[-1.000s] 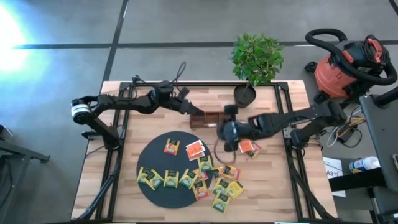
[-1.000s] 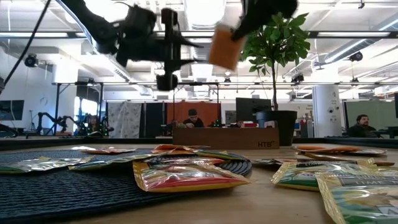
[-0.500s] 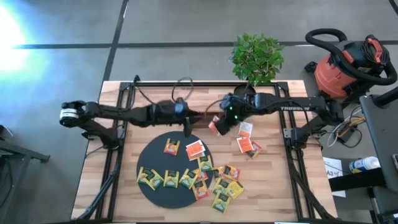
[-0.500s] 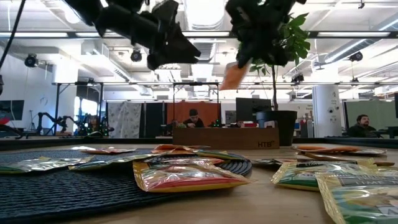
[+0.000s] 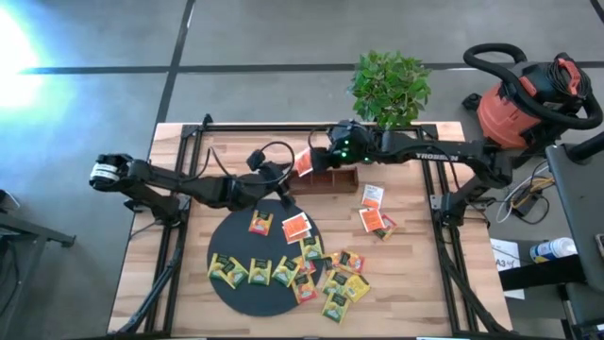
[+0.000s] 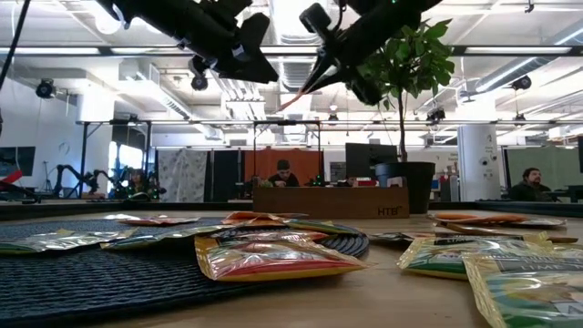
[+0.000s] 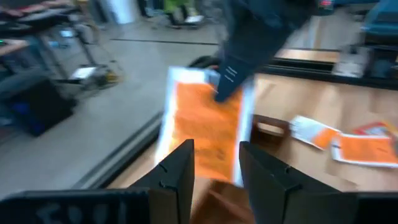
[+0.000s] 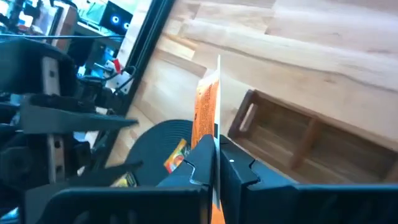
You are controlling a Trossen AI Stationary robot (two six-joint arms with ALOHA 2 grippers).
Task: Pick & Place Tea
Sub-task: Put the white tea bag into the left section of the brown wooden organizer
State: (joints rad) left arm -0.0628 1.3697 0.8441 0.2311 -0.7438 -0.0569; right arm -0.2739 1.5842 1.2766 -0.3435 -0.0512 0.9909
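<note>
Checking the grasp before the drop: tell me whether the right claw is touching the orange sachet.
Touching. In the right wrist view the right claw pinches the orange sachet edge-on between its fingers, with no gap.

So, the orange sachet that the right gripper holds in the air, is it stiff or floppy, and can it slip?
The orange sachet probably is fairly stiff: it sticks out sideways and down from the right gripper, held only by its upper edge. It looks thin and light, so a push would likely slide it. Its glossy paper might slip from the thin pinch.

Right hand (image 5: pixel 315 161) with orange sachet (image 5: pixel 304 162), now beside box (image 5: pixel 336 178).
</note>
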